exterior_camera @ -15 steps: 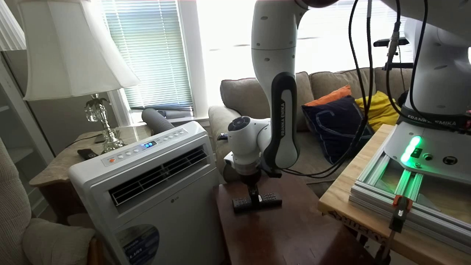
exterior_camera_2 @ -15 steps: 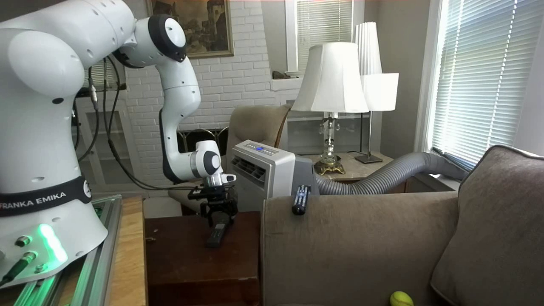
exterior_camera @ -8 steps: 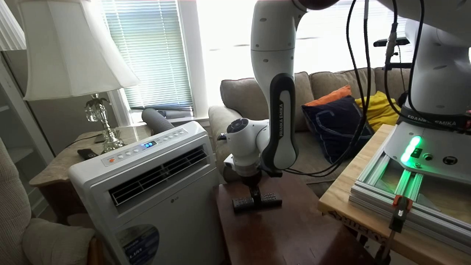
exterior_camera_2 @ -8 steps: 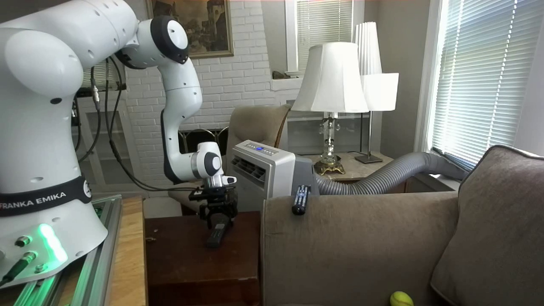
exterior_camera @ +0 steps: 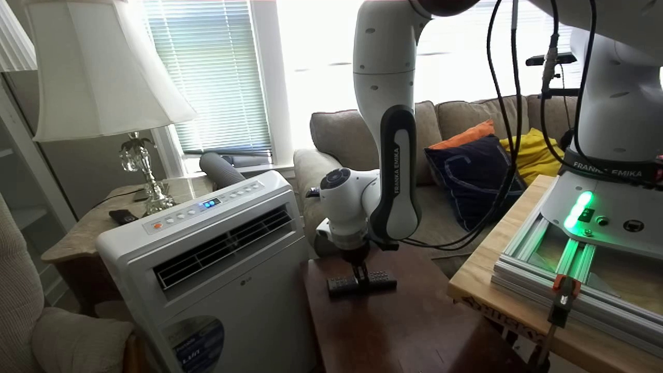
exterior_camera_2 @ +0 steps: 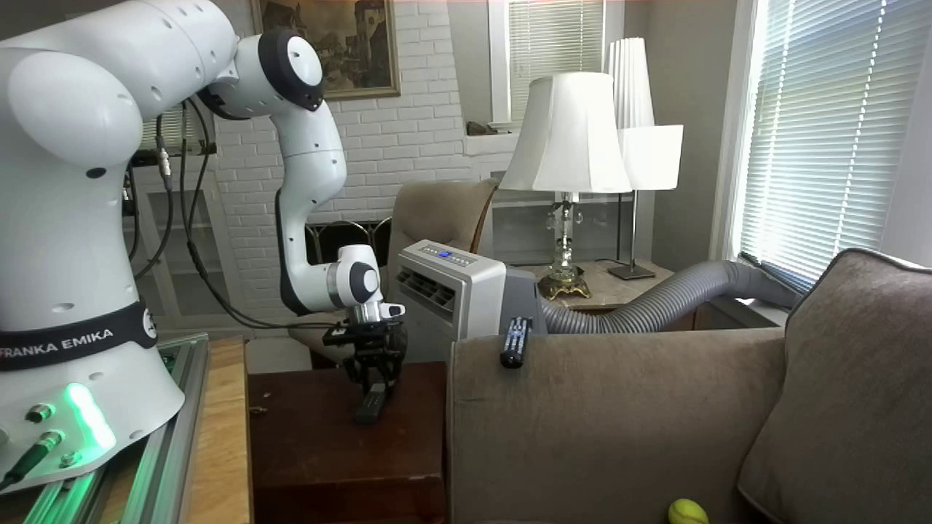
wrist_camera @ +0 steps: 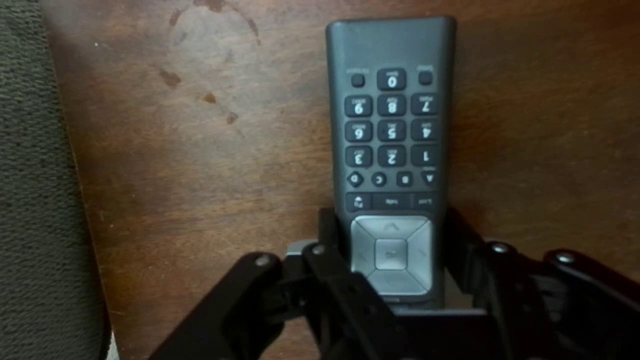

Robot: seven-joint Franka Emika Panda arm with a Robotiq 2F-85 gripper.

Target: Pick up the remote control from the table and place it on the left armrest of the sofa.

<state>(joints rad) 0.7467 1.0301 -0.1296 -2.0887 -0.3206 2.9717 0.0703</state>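
Note:
In the wrist view the remote control (wrist_camera: 390,130), a dark bar with number keys and a silver pad, runs lengthwise between the fingers of my gripper (wrist_camera: 391,235). One finger presses each long side near the silver pad, so the jaws are shut on it. It lies flat on the brown table (exterior_camera: 383,331), seen in both exterior views, with the gripper (exterior_camera: 361,280) pointing down over its middle. The near end of the remote control is hidden under the gripper. The left armrest (exterior_camera_2: 597,393) of the tan sofa (exterior_camera: 347,134) rises beside the table.
Another black remote (exterior_camera_2: 515,342) rests on top of the armrest. A white air conditioner (exterior_camera: 217,274) stands close against the table's side. The wooden bench (exterior_camera: 497,233) with the robot base is at the opposite side. Cables (exterior_camera: 466,238) hang along the arm.
The fingers have closed in from both sides onto the remote control. The arm has shifted only slightly, and the remote control remains at its place on the table.

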